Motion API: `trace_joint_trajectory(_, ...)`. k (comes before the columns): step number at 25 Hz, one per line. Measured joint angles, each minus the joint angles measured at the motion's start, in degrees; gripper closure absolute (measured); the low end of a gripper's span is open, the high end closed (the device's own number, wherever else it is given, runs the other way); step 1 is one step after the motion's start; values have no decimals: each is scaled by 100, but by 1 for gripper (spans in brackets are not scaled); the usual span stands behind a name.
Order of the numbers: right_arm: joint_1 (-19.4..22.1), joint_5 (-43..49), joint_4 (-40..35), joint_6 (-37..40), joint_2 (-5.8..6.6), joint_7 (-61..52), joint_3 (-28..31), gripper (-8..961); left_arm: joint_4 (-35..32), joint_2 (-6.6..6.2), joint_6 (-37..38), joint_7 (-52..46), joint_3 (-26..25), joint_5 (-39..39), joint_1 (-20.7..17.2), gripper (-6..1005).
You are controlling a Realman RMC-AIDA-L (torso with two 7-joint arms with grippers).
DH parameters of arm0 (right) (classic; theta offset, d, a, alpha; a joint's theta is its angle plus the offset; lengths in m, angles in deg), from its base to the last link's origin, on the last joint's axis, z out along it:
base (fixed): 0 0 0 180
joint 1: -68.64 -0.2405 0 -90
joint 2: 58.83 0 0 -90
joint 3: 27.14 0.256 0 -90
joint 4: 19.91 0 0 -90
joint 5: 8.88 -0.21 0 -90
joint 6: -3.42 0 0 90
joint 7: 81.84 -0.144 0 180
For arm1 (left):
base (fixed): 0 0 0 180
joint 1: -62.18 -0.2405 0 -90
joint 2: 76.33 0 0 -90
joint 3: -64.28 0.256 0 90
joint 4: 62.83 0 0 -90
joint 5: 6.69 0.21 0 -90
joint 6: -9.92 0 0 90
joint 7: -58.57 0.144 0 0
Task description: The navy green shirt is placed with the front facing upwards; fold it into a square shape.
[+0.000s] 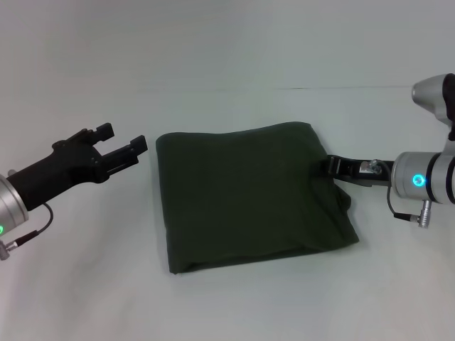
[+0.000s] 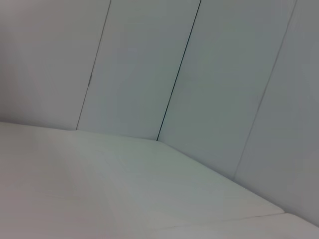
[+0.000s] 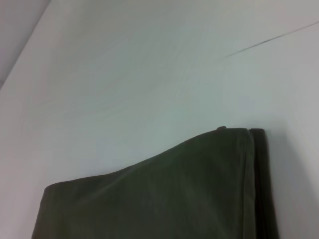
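Black plastic jaws of the left gripper (image 1: 122, 145) stand apart, empty, at the left of the head frame, just beside the left edge of the dark olive-green folded cotton shirt (image 1: 249, 195) without touching it. Its matte black body angles down to a silver wrist at the lower left, a thin cable looping beneath. At mid right, the right gripper (image 1: 330, 167) lies low and level against the shirt's right edge; whether its jaws are together or clamped on the cloth cannot be told. Its silver cylindrical wrist carries a glowing cyan ring. The shirt lies mid-frame as a soft, roughly square bundle, plain side up, layered edges showing, on the smooth white tabletop (image 1: 234, 305).
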State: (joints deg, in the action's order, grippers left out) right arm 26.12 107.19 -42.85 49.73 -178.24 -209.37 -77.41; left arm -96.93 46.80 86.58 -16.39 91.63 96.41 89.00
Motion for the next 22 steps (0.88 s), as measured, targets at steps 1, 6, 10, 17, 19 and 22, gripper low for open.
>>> trace_joint_trajectory(1, 26, -54, 0, 0, 1, 27, 0, 859, 0, 0, -10, 0, 9, -1, 6, 124)
trace_joint_trajectory(6, 137, -193, -3, 2, 12, 161, 17, 848, 8, -20, -34, -5, 23, 6, 55, 123)
trace_joint_trajectory(10, 238, -368, -11, 45, 10, 308, 26, 839, 15, -31, -43, -27, 30, 14, 84, 124)
trace_joint_trajectory(17, 435, -684, -74, 150, 28, 575, 42, 823, 17, -35, -50, -42, 43, 17, 103, 125)
trace_joint_trajectory(19, 467, -744, -74, 157, 33, 618, 44, 818, 17, -35, -50, -47, 43, 17, 104, 125)
trace_joint_trajectory(22, 495, -774, -74, 179, 39, 638, 44, 811, 17, -35, -50, -54, 42, 17, 105, 125)
